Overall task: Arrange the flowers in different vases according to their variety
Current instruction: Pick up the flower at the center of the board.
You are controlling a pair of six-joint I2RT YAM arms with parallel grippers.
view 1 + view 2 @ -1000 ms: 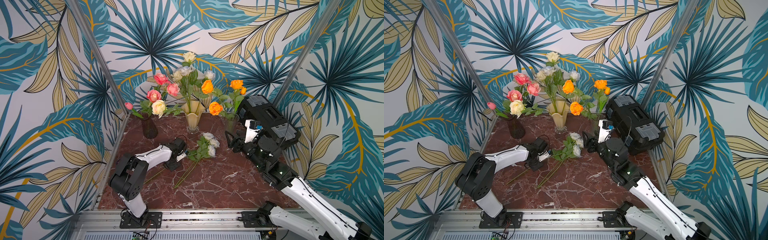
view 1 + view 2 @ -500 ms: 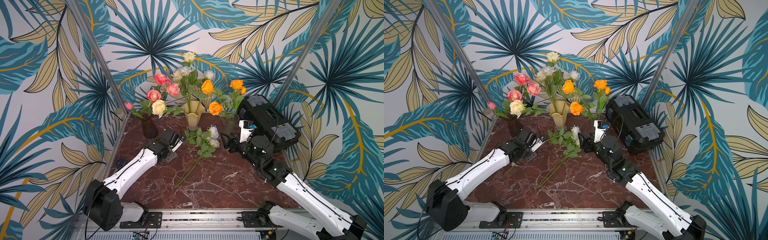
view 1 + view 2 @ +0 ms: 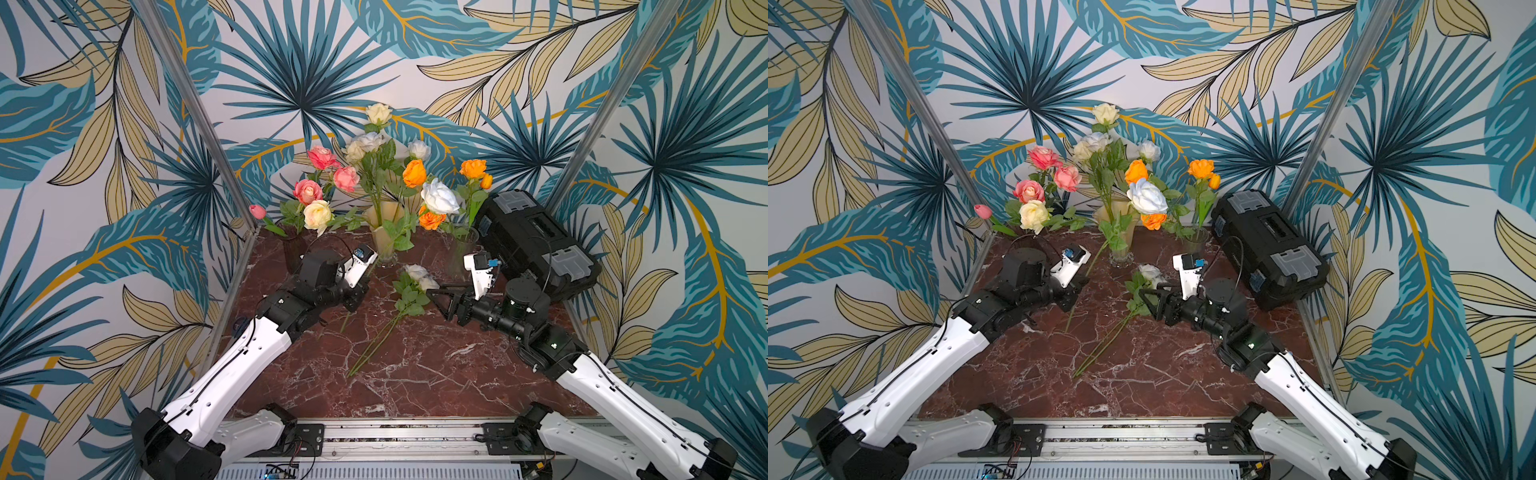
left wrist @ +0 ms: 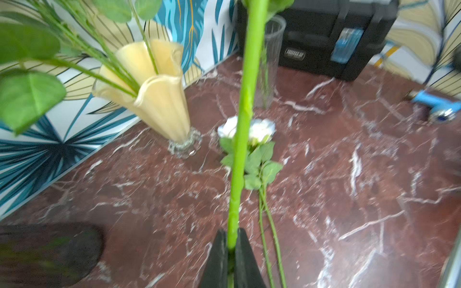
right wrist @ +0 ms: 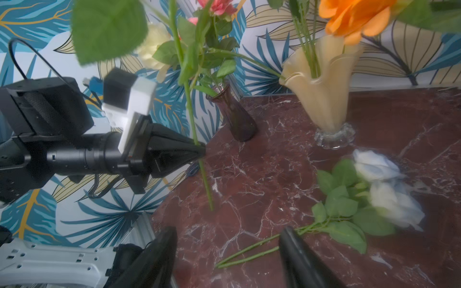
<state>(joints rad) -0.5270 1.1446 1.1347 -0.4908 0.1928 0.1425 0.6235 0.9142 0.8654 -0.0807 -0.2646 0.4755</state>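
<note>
My left gripper (image 3: 360, 292) (image 4: 230, 239) is shut on the green stem (image 4: 242, 124) of a white rose (image 3: 439, 196) (image 3: 1147, 195). That rose stands lifted and tilted, its head in front of the orange roses. Two more white roses (image 3: 419, 276) (image 5: 384, 189) lie on the table. My right gripper (image 3: 436, 297) (image 5: 227, 232) hangs open just beside them. At the back left, the dark purple vase (image 3: 294, 253) (image 5: 237, 117) holds pink roses (image 3: 322, 158). The clear vase (image 3: 461, 249) holds orange roses (image 3: 473, 168).
A black toolbox (image 3: 536, 245) (image 3: 1266, 245) fills the back right corner, close behind my right arm. The three vases stand in a row along the back wall. The red marble table (image 3: 415, 374) is bounded by patterned walls on three sides.
My left gripper has lifted one white rose off the table, from the bunch of three, and swung it upright toward the vases. My right arm has come lower and nearer the two lying roses.
</note>
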